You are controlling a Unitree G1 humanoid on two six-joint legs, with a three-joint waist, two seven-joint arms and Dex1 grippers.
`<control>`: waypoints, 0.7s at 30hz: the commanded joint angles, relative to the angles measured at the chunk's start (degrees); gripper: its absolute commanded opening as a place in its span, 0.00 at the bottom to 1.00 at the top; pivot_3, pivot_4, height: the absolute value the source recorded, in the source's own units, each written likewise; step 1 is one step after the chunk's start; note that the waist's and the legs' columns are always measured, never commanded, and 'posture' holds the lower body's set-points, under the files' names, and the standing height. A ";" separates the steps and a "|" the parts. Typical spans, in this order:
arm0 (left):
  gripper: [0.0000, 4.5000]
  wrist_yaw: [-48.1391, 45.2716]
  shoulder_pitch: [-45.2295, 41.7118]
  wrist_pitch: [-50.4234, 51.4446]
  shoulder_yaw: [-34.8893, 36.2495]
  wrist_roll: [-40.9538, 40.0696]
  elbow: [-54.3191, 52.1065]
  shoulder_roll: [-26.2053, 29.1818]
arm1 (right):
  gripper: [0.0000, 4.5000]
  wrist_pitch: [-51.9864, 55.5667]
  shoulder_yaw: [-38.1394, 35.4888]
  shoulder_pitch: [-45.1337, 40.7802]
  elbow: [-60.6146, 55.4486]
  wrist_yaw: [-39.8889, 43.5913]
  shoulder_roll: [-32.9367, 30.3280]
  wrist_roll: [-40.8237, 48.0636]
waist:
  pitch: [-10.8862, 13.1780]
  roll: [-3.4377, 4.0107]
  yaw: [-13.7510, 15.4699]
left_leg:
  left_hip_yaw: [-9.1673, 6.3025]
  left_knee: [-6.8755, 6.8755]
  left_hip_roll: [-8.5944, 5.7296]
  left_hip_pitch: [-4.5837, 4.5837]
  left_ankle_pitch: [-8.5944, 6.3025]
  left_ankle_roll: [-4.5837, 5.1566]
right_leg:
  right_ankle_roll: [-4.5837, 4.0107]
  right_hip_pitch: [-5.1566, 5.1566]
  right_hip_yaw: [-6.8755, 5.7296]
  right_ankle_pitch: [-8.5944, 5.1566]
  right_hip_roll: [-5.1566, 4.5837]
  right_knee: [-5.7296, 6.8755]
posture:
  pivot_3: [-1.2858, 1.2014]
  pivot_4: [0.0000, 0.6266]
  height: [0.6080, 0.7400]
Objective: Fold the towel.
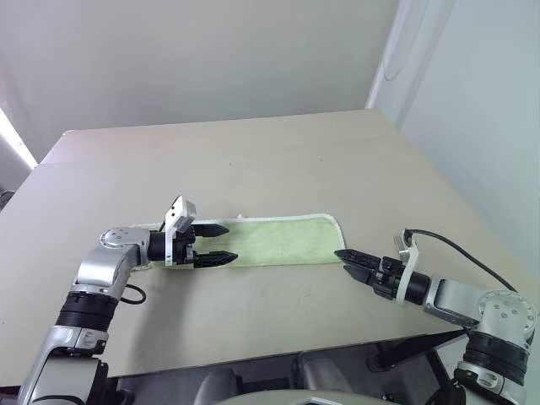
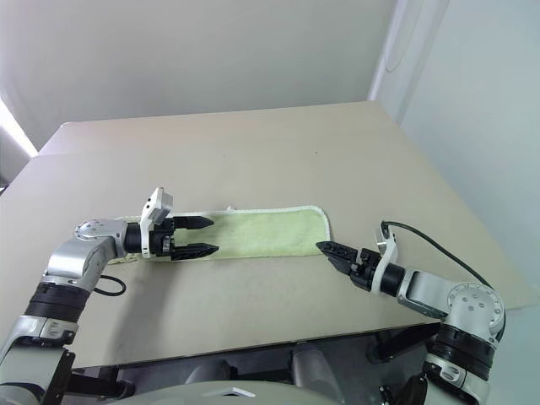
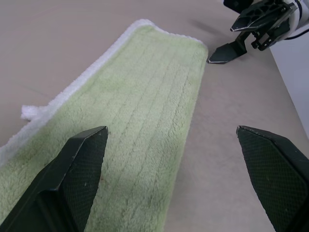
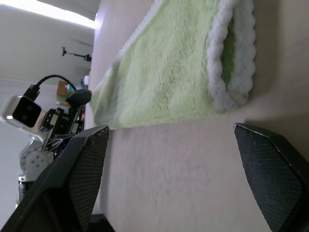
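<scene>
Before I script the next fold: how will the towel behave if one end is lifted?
The light yellow-green terry towel lies flat in a long folded strip, so it will probably droop limply. Its layered end with white edging may fall open. It looks light, likely dragging on the beige table.

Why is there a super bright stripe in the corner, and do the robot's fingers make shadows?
In the right wrist view a ceiling light glares white. In the left wrist view the left gripper leaves a dim patch on the towel. In the left eye view the left arm casts a soft shadow on the table.
</scene>
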 commanded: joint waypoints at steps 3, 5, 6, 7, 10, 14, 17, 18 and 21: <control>1.00 0.75 0.68 -2.27 0.37 0.95 -1.36 -0.13 | 0.96 -3.29 -0.63 -2.39 -0.37 -4.07 1.95 -0.57 | 0.01 0.01 -0.15 | 0.00 -0.03 0.01 0.00 0.00 0.00 | -0.01 0.01 0.00 0.00 0.02 0.03 | 0.52 0.00 0.79; 1.00 0.94 0.81 -2.47 0.11 1.26 -1.48 -0.19 | 0.96 -4.37 -0.61 -3.38 0.33 -5.51 2.87 -0.61 | 0.01 0.02 -0.10 | -0.02 -0.02 0.02 0.02 0.00 0.00 | -0.01 0.00 -0.01 0.00 0.02 0.03 | 0.52 0.00 0.79; 1.00 0.97 0.82 -2.66 -0.08 1.46 -1.49 -0.22 | 0.96 -4.73 -0.43 -3.77 0.67 -5.96 3.10 -0.66 | 0.01 0.02 -0.12 | -0.03 -0.02 0.01 0.02 0.00 0.00 | -0.01 0.00 -0.01 0.00 0.02 0.02 | 0.52 0.00 0.79; 1.00 1.36 0.76 -2.74 -0.04 1.61 -1.39 -0.37 | 0.96 -5.38 -0.18 -4.52 1.30 -6.68 3.52 -1.11 | 0.01 0.02 -0.10 | -0.02 -0.02 0.01 0.02 0.00 0.00 | -0.01 0.00 -0.01 0.00 0.02 0.01 | 0.52 0.00 0.79; 1.00 2.30 0.58 -2.32 0.54 1.39 -1.28 -0.94 | 0.96 -6.54 0.07 -6.16 2.65 -8.05 4.22 -1.20 | 0.02 0.03 -0.12 | -0.02 -0.02 0.01 0.02 0.00 0.00 | -0.01 -0.02 -0.01 0.00 0.01 0.00 | 0.52 0.00 0.79; 1.00 3.02 0.51 -2.91 0.52 2.08 -1.11 -1.02 | 0.96 -7.32 1.32 -7.71 3.52 -8.78 5.04 -1.38 | 0.02 0.03 -0.04 | -0.03 -0.04 0.01 -0.01 0.00 0.00 | 0.00 -0.17 -0.01 0.00 0.01 -0.01 | 0.52 0.00 0.79; 1.00 3.67 0.51 -3.03 0.74 2.21 -1.33 -1.07 | 0.96 -7.45 2.27 -8.48 3.49 -9.36 6.29 -0.99 | 0.03 0.04 -0.06 | -0.03 -0.06 0.01 -0.01 0.00 0.00 | 0.00 -0.19 -0.01 -0.01 0.01 -0.03 | 0.52 0.00 0.79; 1.00 4.00 0.46 -3.18 0.74 2.36 -1.44 -1.04 | 0.96 -7.53 2.49 -8.56 3.39 -9.59 6.62 -0.93 | 0.03 0.05 -0.05 | -0.03 -0.06 0.01 -0.01 0.00 0.00 | 0.00 -0.19 -0.01 -0.01 0.01 -0.03 | 0.52 0.00 0.79; 1.00 4.55 0.02 -4.06 1.27 2.36 0.20 -1.32 | 0.96 -7.44 3.68 -8.56 3.48 -10.41 7.65 -1.39 | 0.03 0.05 -0.05 | -0.04 -0.06 0.01 -0.01 0.00 0.00 | 0.00 -0.19 -0.01 -0.01 0.01 -0.03 | 0.52 0.00 0.79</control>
